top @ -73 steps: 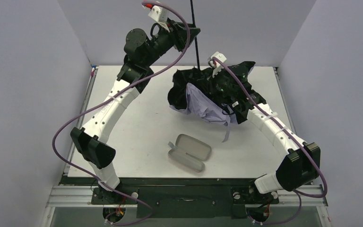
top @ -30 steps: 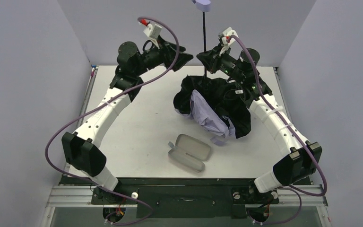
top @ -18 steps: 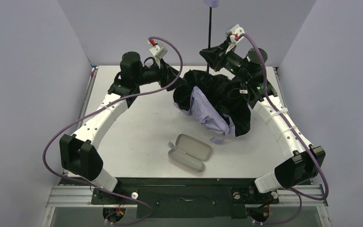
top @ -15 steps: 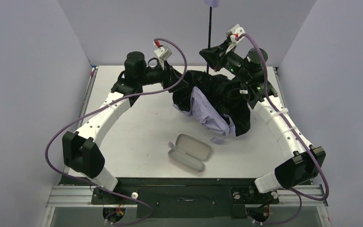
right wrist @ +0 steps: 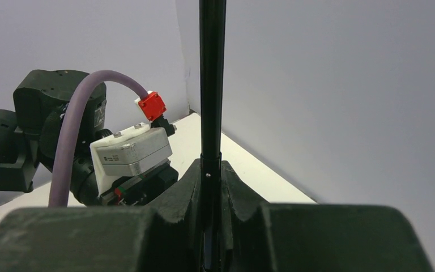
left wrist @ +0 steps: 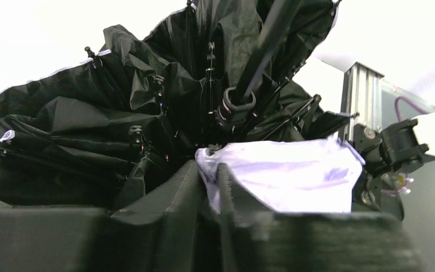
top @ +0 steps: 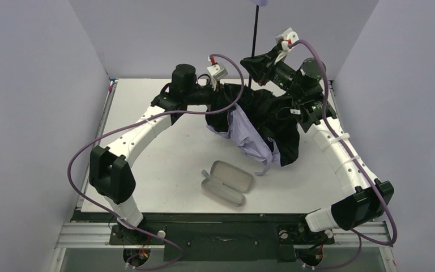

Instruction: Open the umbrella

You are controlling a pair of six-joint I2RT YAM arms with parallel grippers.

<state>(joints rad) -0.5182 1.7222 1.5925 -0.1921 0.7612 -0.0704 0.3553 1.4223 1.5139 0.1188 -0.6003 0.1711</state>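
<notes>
The umbrella (top: pixel 260 122) hangs half unfolded over the far middle of the table, black lining outward with a lavender panel (top: pixel 248 133) at the front. Its thin black shaft (top: pixel 255 39) rises to the lavender handle (top: pixel 262 2) at the top edge. My right gripper (top: pixel 253 64) is shut on the shaft (right wrist: pixel 212 73), its fingers (right wrist: pixel 184 187) pressed against both sides. My left gripper (top: pixel 225 97) is at the canopy's left rim. In the left wrist view it (left wrist: pixel 212 190) is shut on a fold of lavender fabric (left wrist: pixel 283 175), with ribs and the runner (left wrist: pixel 235 105) above.
An oval pinkish-grey clamshell case (top: pixel 227 182) lies open on the white table (top: pixel 158 153) in front of the umbrella. Grey walls enclose the table on three sides. My left arm's wrist camera (right wrist: pixel 130 150) sits close to the right gripper.
My left arm swung down from beside the shaft into the canopy's left rim and closed on fabric. My right gripper rose with the shaft.
</notes>
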